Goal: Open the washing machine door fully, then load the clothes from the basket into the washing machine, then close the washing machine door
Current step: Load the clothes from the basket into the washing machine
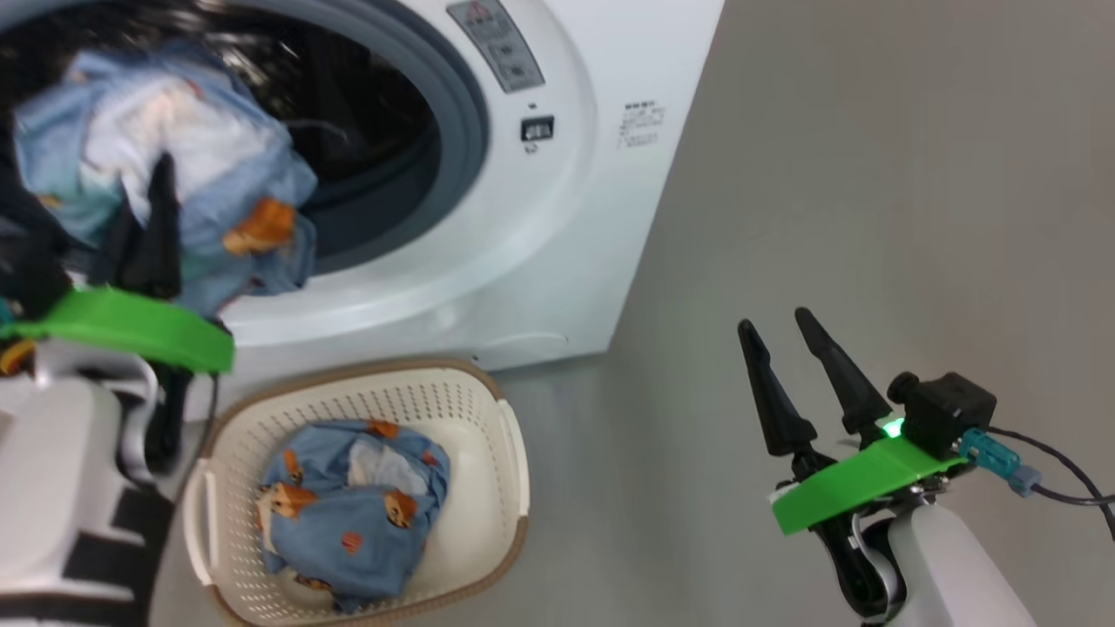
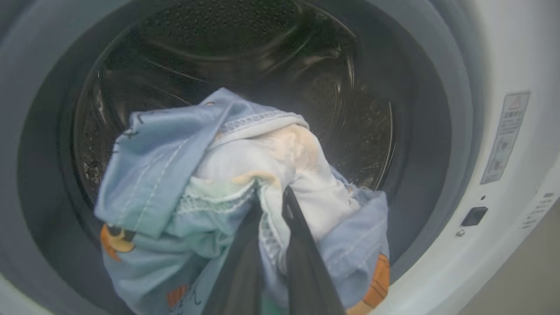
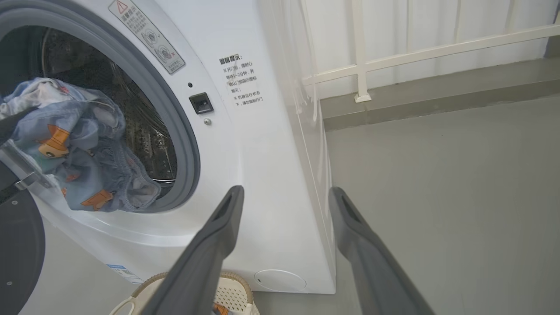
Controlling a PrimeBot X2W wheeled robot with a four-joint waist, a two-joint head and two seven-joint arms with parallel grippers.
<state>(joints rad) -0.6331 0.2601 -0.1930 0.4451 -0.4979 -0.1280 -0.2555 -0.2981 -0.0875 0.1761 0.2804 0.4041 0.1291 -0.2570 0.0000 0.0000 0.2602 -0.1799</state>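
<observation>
Closest in, at the near left: left gripper, dark fingers pinched almost together on a blue garment, one of the clothes. Bunched up, whitish lining turned outward, orange-brown bears along the hanging edges. Held up at the open mouth of the washing machine, about level with the grey gasket and in front of the perforated steel drum; how far inside, hard to tell.

Washing machine door swung out to the left, with a dark curved part of it at the frame's edge.

Lower down, on the grey floor just in front of the machine: basket, cream with a brown rim. Second garment crumpled inside it, same blue bear print.

Well apart to the right: right gripper, fingers spread wide and empty, aimed toward the machine's right front corner, touching neither machine nor basket.

Far right, beyond the machine: white railing against a pale wall.
</observation>
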